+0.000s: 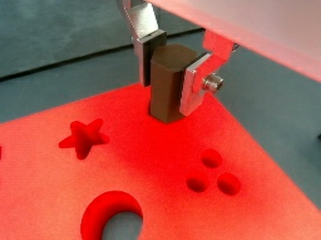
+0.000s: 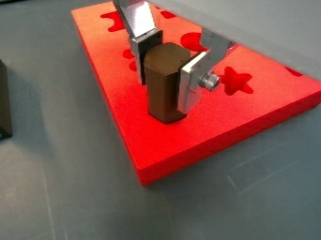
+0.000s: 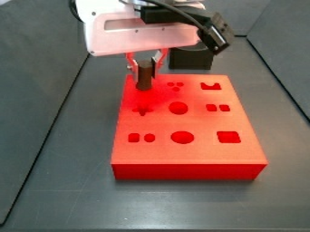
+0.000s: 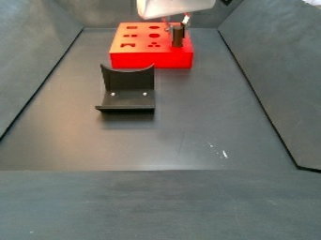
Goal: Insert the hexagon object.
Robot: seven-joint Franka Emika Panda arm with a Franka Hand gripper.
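Gripper (image 2: 170, 58) positioned above the red block (image 3: 188, 149), near the block's rim in both wrist views. Silver fingers (image 1: 198, 77) clamped on the hexagon object (image 2: 163, 84): brown peg held upright, lower end at or just above the red surface; contact cannot be told. Same grasp visible in a wrist view (image 1: 174, 70) and, smaller, in a side view (image 3: 143, 72).

Red block surface: flat, bearing cut-outs including a star (image 1: 84, 137), a cluster of three small holes (image 1: 211, 174) and a round hole (image 3: 182, 138). Block resting on the dark grey bench (image 4: 163, 150), toward its far edge in a side view.

Fixture (image 4: 127, 89) standing on the bench floor, apart from the block. Dark walls (image 4: 44, 56) enclosing the bench sides.
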